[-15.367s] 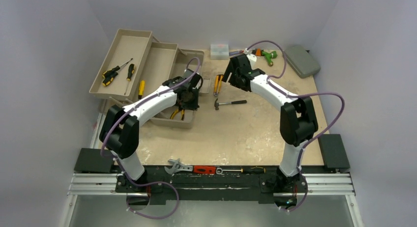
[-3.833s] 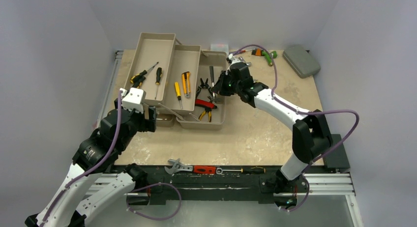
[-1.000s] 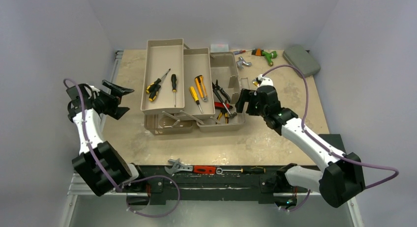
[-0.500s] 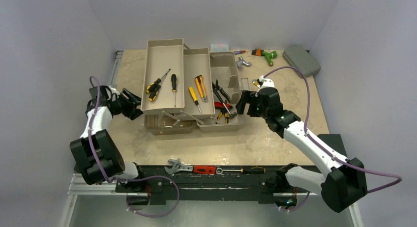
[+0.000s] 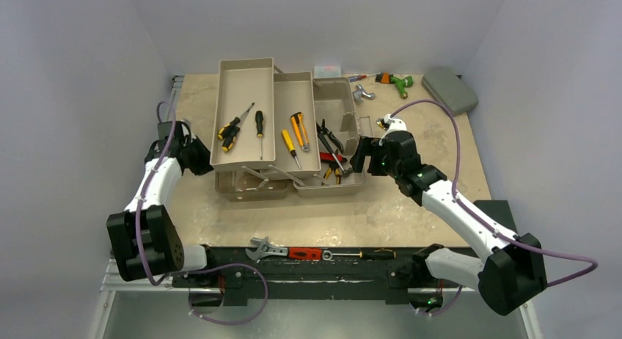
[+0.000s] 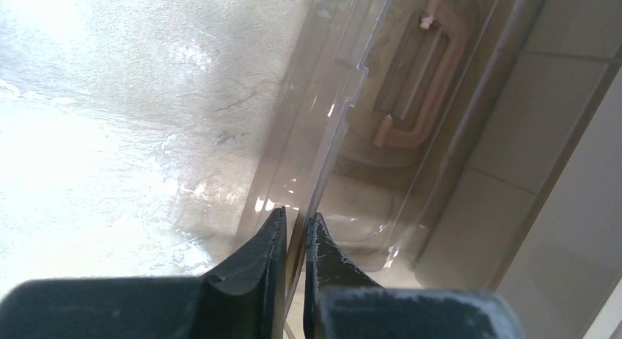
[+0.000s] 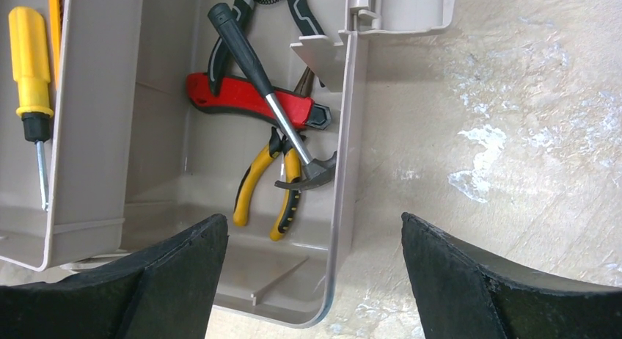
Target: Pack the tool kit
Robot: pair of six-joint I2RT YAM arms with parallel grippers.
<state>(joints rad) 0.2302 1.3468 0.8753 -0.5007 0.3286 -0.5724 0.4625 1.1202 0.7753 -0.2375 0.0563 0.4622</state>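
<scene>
The tan toolbox (image 5: 334, 104) stands open mid-table, its fold-out trays (image 5: 246, 82) spread to the left and holding screwdrivers (image 5: 233, 126) and yellow-handled tools (image 5: 297, 128). In the right wrist view the base holds a hammer (image 7: 264, 89), a red tool (image 7: 249, 97) and yellow pliers (image 7: 264, 185). My left gripper (image 5: 198, 157) is at the box's left side, under the tray. In the left wrist view it (image 6: 293, 221) is shut on the edge of the translucent lid (image 6: 352, 97), and the pink handle (image 6: 418, 89) shows through the lid. My right gripper (image 5: 359, 159) is open, straddling the box's right wall (image 7: 348, 170).
A grey rounded case (image 5: 449, 89) lies at the back right. A small clear box (image 5: 328, 70) and a green-orange tool (image 5: 392, 80) lie along the back edge. A wrench (image 5: 268, 247), a red tool (image 5: 304, 253) and a screwdriver (image 5: 370, 254) rest on the front rail.
My left arm has moved from over the toolbox to its left side and reached the lid edge. My right gripper has come to the box's right wall.
</scene>
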